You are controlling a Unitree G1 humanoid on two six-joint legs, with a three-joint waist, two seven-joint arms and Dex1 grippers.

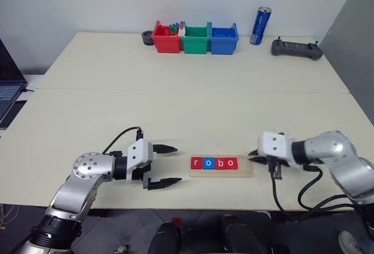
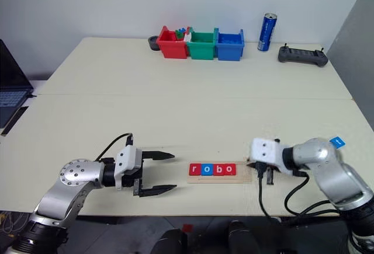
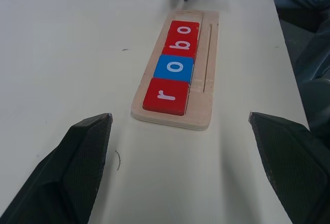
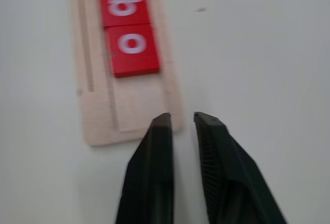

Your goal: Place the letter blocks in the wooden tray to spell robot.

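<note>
Left eye view showed a pale table [image 1: 193, 108] with the wooden tray [image 1: 221, 173] lying near its front edge, between the two arms. Four letter blocks [image 1: 214, 163] sat in the tray in a row, touching one another: a red r [image 3: 166, 96], a blue o [image 3: 175, 68], a red b [image 3: 180, 44] and a red o [image 3: 184, 29], reading "robo" from the robot's left. The slot at the tray's right end [image 4: 135, 102] held bare wood, as the right wrist view made plain. The left gripper [image 1: 166, 165] hovered just to the left of the tray, pointing toward it, its two black fingers [image 1: 165, 148] spread wide apart with nothing between them; in the left wrist view the tray lay ahead, framed between those fingers. The right gripper [image 4: 181, 122] stood at the tray's right end, its fingertips just off the corner of the wood, the two fingers nearly together with only a narrow slit between them and no block in them. At the far side of the table stood a red bin [image 1: 166, 38], a green bin [image 1: 195, 39] and a blue bin [image 1: 224, 38] side by side, with a dark round object [image 1: 147, 37] beside the red one. To their right stood a blue can [image 1: 260, 25], upright, and a dark handheld controller [image 1: 296, 48]. A laptop [image 1: 8, 84] showed at the left edge.
</note>
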